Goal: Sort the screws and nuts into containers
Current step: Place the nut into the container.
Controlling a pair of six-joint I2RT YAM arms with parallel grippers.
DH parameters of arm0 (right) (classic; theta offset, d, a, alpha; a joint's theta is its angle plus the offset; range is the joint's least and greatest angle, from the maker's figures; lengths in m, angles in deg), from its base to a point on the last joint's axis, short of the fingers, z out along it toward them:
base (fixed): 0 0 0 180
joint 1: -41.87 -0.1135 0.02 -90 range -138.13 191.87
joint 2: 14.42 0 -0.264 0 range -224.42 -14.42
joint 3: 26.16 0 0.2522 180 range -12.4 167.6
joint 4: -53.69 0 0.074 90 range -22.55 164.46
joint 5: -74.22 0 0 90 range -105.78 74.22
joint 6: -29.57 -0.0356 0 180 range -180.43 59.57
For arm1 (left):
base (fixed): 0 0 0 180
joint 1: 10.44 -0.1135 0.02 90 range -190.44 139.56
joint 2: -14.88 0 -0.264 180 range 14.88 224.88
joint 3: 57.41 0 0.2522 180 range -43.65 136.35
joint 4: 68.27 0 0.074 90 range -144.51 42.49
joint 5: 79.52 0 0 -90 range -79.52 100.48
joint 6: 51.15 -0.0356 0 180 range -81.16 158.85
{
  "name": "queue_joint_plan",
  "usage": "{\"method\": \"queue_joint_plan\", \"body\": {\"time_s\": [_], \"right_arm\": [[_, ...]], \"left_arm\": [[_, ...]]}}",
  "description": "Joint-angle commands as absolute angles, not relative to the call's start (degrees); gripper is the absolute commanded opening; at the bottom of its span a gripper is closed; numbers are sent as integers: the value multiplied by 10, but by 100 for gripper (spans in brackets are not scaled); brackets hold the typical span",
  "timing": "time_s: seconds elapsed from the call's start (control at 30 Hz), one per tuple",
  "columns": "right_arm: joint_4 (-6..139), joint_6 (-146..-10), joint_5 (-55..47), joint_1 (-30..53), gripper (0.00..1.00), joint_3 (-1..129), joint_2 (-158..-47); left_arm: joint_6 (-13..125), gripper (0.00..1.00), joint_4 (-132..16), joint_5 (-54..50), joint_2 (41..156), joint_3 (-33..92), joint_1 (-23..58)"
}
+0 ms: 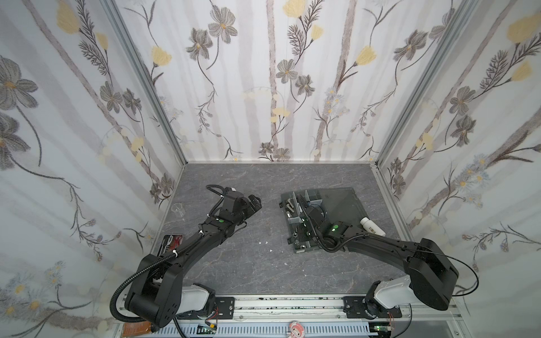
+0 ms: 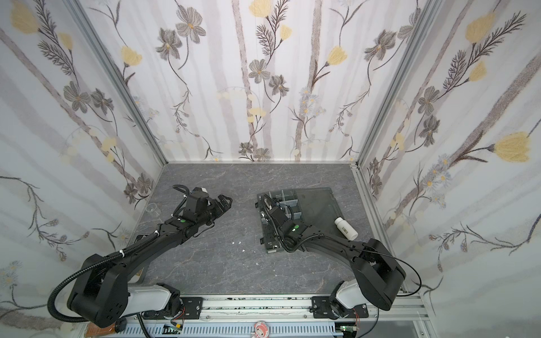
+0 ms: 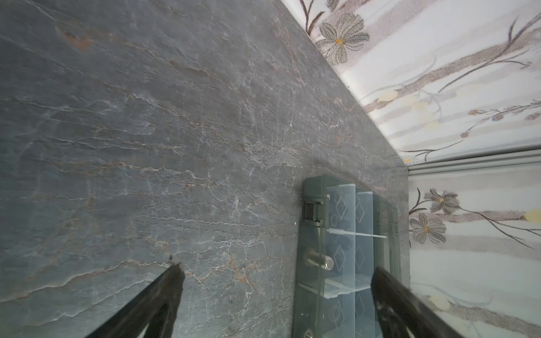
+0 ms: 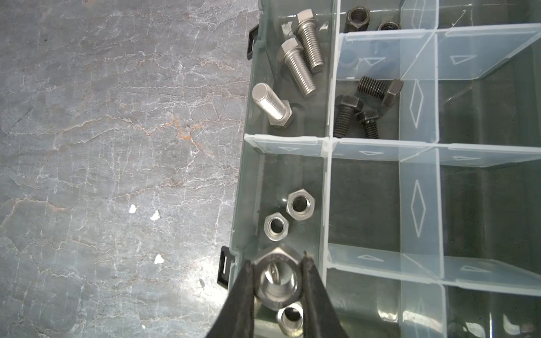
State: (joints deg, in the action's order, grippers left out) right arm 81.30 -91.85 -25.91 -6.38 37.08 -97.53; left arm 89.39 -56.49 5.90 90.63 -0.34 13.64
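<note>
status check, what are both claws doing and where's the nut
Left claw open, empty, over table. Right claw shut on silver nut, above box compartment holding other silver nuts. Nothing blocking the drop.

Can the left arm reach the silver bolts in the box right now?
Probably yes. The open left gripper faces the organizer box across bare table. The silver bolts lie in an uncovered edge compartment; the right gripper, holding a silver nut, hangs over the next compartment, so it's tight.

Both top views: black right arm (image 1: 380,243) hides near half of dark grey plastic organizer box (image 1: 342,202); contents too small to tell. L wrist view: box cut off at edge.
</note>
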Motion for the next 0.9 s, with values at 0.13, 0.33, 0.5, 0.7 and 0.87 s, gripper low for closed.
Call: {"method": "queue_joint_plan", "body": {"time_s": [0.13, 0.33, 0.5, 0.7, 0.87], "right_arm": [[779, -911, -233, -61, 24, 370, -1001], [775, -909, -231, -59, 33, 375, -1004], [780, -908, -233, -58, 43, 381, -1000], [797, -906, -244, -59, 46, 391, -977], [814, -892, -273, -55, 48, 397, -920]], "left_arm": [[861, 100, -586, 57, 910, 9, 145], [847, 100, -581, 49, 907, 8, 147], [832, 100, -562, 52, 885, 11, 147], [811, 100, -521, 74, 844, 24, 147], [780, 100, -463, 119, 801, 52, 146]]}}
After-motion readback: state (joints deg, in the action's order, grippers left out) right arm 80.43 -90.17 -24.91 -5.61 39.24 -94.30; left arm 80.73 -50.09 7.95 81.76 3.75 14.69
